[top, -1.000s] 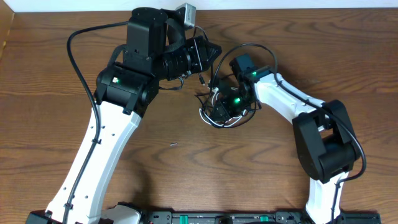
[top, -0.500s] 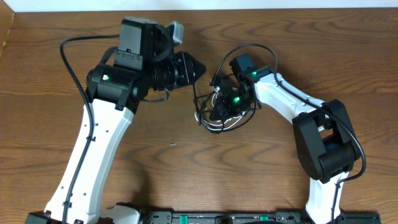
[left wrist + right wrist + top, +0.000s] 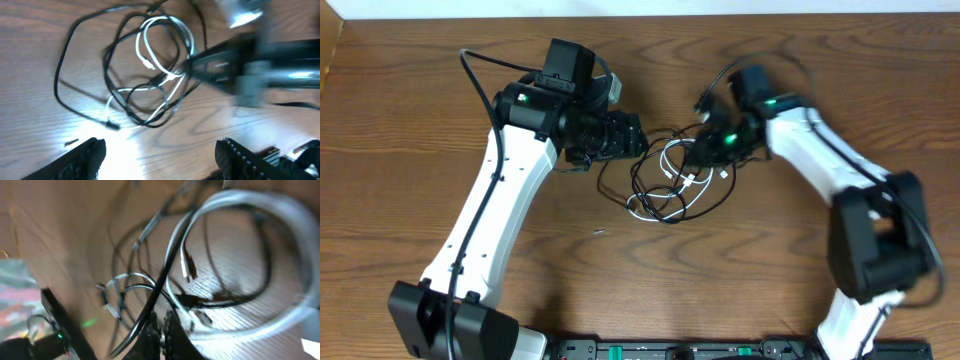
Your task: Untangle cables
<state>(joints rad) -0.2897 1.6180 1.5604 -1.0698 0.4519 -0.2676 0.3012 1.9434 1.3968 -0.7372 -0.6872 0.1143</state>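
Table (image 3: 400,150) of brown wood carries both arms. Left gripper (image 3: 640,138) hovers with jaws spread wide and empty, just left of the cables (image 3: 668,188). Right gripper (image 3: 698,152) is pinched closed on the tangle's right edge. White and black loops sprawl between the two.
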